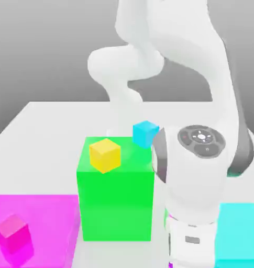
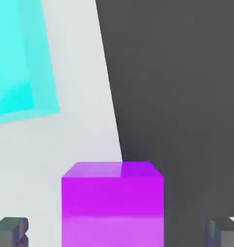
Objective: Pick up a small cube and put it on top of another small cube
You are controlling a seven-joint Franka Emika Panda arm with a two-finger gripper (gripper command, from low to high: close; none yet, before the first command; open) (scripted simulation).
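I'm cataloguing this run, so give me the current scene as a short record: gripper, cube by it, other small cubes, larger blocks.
gripper: open, one finger on each side of the purple cube, a gap at both
cube by it: purple cube
other small cubes: yellow cube and blue cube by the green block; pink cube at the magenta slab
larger blocks: green block, magenta slab, cyan block
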